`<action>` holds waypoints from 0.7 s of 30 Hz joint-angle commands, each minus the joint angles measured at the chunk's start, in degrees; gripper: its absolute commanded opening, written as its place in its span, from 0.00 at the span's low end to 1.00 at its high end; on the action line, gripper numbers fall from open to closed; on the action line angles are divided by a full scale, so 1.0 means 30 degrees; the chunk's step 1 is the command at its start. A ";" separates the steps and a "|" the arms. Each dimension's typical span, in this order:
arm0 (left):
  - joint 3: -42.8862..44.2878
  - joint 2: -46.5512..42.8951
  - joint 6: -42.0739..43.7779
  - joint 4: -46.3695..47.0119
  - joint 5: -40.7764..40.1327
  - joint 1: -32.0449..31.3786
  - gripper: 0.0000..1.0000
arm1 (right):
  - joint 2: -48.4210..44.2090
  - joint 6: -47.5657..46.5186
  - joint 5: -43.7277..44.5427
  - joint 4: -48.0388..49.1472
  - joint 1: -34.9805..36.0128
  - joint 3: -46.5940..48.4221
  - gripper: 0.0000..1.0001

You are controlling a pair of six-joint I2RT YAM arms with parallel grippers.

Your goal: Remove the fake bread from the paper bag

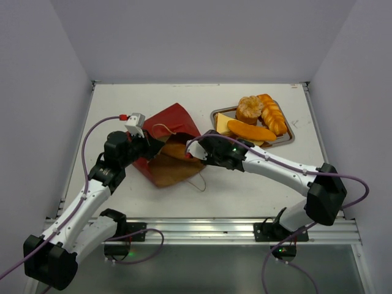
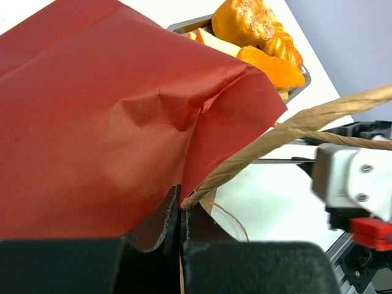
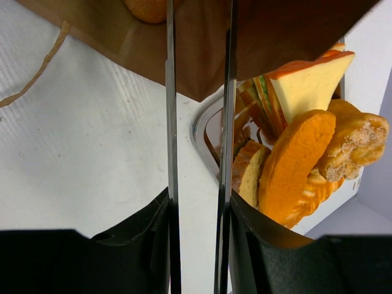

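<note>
**Bench**: white; it carries everything listed.

**Paper bag**: is held open left of the bench's middle. The dark red closed end points toward the far edge and the brown kraft mouth toward the near edge. Its long axis runs far to near, slightly slanted. It is probably held this way so the mouth gapes for reaching in.

**Metal tray**: toward the far right corner, near the bag, and evidently the drop-off place.

**Fake bread**: several pieces sit on the tray.
- The long oval roll lies along the near rim.
- The braided loaf slants from far-left to near-right.
- The round bun sits beside the loaf.
- The pale wedge is at the left rim.
- The orange piece shows against the bag's brown inside, so it is probably not yet out.

**Left hand**: clamped on the bag's red edge beside a string handle, likely to anchor the bag.

**Right hand**: at the right side of the mouth, its blades parted, with nothing visibly gripped.
</note>
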 commanded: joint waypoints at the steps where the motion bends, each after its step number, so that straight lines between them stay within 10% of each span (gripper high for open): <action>1: 0.0646 -0.0297 -0.0298 0.0523 0.0472 -0.0074 0.00 | -0.1294 0.0456 -0.0321 -0.0013 -0.0072 -0.0266 0.39; 21: 0.0528 -0.0414 -0.0474 0.0611 0.0589 -0.0074 0.00 | -0.1470 0.1334 -0.2692 -0.0628 -0.1566 -0.1439 0.47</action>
